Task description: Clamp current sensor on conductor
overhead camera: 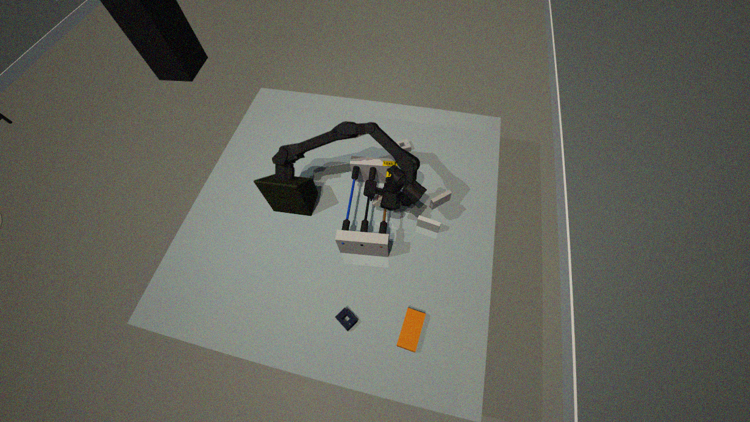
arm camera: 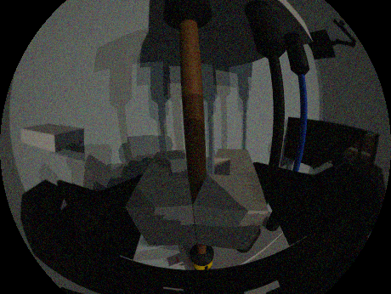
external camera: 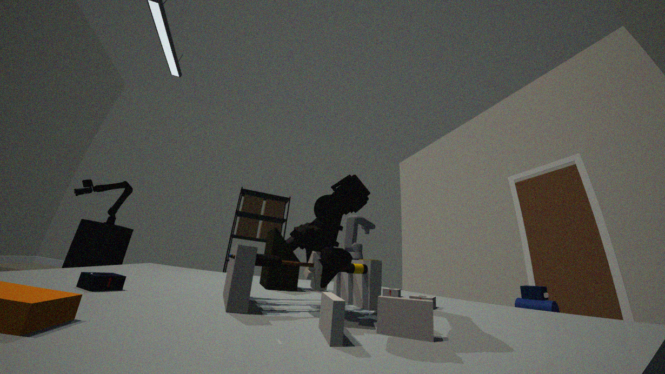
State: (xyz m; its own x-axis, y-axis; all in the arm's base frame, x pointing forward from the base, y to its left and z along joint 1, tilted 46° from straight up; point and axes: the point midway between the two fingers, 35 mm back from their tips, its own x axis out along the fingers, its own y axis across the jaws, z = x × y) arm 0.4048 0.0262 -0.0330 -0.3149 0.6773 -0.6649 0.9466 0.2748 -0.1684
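The LOAD conductor [overhead camera: 385,214] [external camera: 296,264] [arm camera: 191,64] is brown, with a yellow LOAD marker [overhead camera: 388,163] at its far end; a yellow band [external camera: 359,268] [arm camera: 202,267] shows there too. The grey current sensor [arm camera: 170,217] fills the space between my dark fingers. Its two halves stand in a V, and the conductor runs into the mouth between them. My gripper [overhead camera: 380,193] [external camera: 333,267] [arm camera: 206,172] is spread wide and shut on the open sensor, raised above the table at the conductor. The arrow cannot be made out, and the fingers hide the sensor's outer sides.
Black [overhead camera: 366,208] and blue [overhead camera: 349,202] conductors run beside it between two pale terminal blocks [overhead camera: 361,244] [external camera: 239,279]. Two low pale blocks [overhead camera: 440,199] [overhead camera: 428,223] stand to the right. A dark square part [overhead camera: 341,316] and an orange box [overhead camera: 411,329] lie near the front.
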